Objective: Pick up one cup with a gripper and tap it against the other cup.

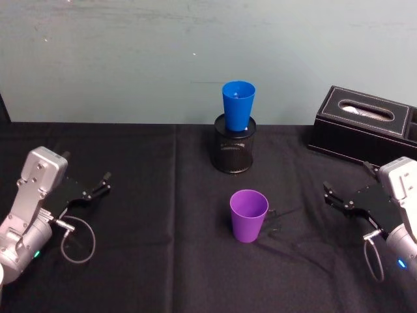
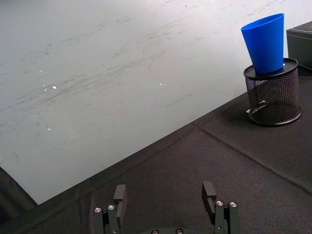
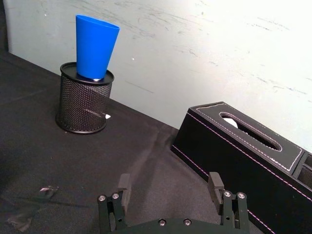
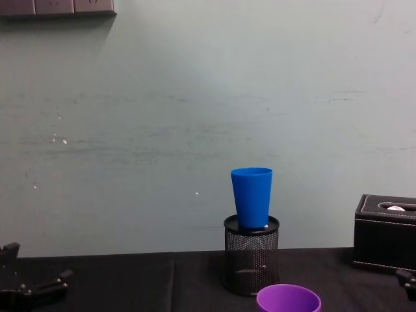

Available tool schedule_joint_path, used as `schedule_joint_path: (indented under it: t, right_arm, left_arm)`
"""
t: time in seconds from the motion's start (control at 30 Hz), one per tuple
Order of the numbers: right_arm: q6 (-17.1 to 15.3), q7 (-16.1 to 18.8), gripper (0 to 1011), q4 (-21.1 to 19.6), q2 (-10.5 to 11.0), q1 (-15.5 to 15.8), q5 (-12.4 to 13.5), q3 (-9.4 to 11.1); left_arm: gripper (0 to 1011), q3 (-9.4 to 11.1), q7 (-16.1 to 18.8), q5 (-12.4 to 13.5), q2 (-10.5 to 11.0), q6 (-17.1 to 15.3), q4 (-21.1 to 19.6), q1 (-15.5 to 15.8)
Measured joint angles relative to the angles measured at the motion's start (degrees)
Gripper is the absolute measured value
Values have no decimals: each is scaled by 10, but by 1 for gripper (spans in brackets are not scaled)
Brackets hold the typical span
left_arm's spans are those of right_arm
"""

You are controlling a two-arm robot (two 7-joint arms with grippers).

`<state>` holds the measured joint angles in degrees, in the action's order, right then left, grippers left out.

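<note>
Closest to the robot are the two arms, low at either edge of the black-cloth worktop (image 1: 143,261). The left claw (image 2: 165,192) hovers just over the cloth on the left side with its fingers spread wide and nothing between them. Same deal on the right: the right claw (image 3: 169,184) is wide open, holding nothing, and sits low over the cloth near the right edge. Both point roughly toward the middle of the worktop.

A bit further out, about halfway between the two claws and well apart from both, is the purple cup (image 1: 248,214). It stands upright on the cloth, mouth up, with nothing touching it. In the chest view its rim (image 4: 288,298) pokes up at the bottom edge, slightly right of the pot.

Behind that, a little to the left, is the black mesh pot (image 1: 234,153), also on the cloth. The blue cup (image 1: 238,104) stands upright on top of it, mouth up, with its narrow base on the pot's flat, closed top and the whole cup sticking up above. Purple and blue are apart, not touching.

Off to the far right there's a black tissue box (image 1: 361,124) with pale stitching, near the back of the worktop. Past everything is a plain scuffed grey-green wall (image 1: 130,59).
</note>
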<state>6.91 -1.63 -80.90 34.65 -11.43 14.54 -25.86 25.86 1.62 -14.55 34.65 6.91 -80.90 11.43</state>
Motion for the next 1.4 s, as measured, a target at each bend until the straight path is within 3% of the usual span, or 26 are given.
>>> schedule_joint_path:
  t: [1.1, 1.2, 1.23, 1.4]
  right_arm:
    - [3, 5, 1003, 0, 1, 0, 2, 1]
    - [30, 72, 1003, 2, 14, 3, 29, 2]
    - [40, 110, 1003, 2, 21, 4, 45, 1]
    - [57, 225, 1003, 2, 42, 6, 92, -5]
  left_arm:
    - [1011, 0, 0, 0, 0, 0, 0, 0]
    - [1011, 0, 0, 0, 0, 0, 0, 0]
    - [1011, 0, 0, 0, 0, 0, 0, 0]
    - [1012, 0, 0, 0, 0, 0, 0, 0]
